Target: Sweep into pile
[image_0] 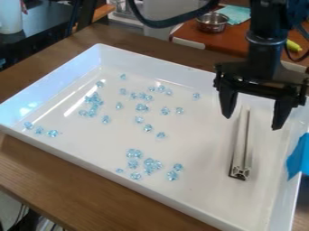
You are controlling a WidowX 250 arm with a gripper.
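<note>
At three o'clock in the white tray lies the bar, which we fear an off-centre grip could twist, scattering the beads; its profiled end points to about six, its long axis running twelve-to-six; near its far end the gripper holds nothing, fingers spread wide.

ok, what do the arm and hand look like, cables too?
Arm: black, rounded wrist section with a thin shiny ring. Hand: black, wide crossbar, two fingers tapering toward the tips. Thick dark cable looping at the top edge; thinner one at the arm's right in view.
</note>
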